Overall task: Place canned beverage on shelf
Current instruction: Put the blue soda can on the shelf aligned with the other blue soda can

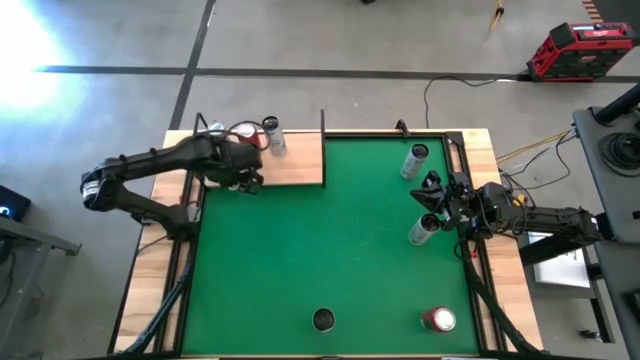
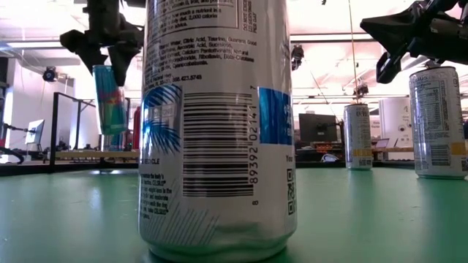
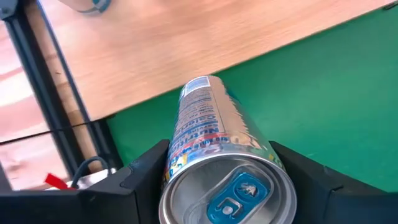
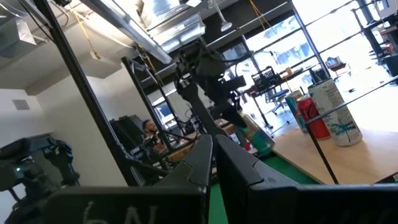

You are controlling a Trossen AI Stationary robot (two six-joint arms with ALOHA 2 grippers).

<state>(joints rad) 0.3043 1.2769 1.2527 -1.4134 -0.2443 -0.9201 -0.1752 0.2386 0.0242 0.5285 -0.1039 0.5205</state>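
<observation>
My left gripper (image 1: 245,178) is shut on a slim silver and blue can (image 3: 208,134). It hangs over the line where the light-wood shelf (image 1: 295,160) meets the green mat (image 1: 330,240). In the low view the can (image 2: 110,98) hangs below the gripper (image 2: 102,44), clear of the surface. A red can (image 1: 243,133) and a silver can (image 1: 272,136) stand on the shelf's far part. My right gripper (image 1: 432,195) is shut and empty, raised at the mat's right side between two standing silver cans (image 1: 415,160) (image 1: 422,231). My left gripper pinches the can's upper end (image 3: 186,165) between its two fingers (image 3: 140,171), one on each side just below the lid. The fingers come from above, pointing down. The can hangs below them, nearly upright with its lid up, lifted clear of mat and shelf.
Thin black rods (image 1: 323,130) stand at the shelf's edges and corners. A dark-topped can (image 1: 324,319) and a red can (image 1: 438,319) stand near the mat's near edge. The near one fills the low view (image 2: 219,124). The mat's middle is bare.
</observation>
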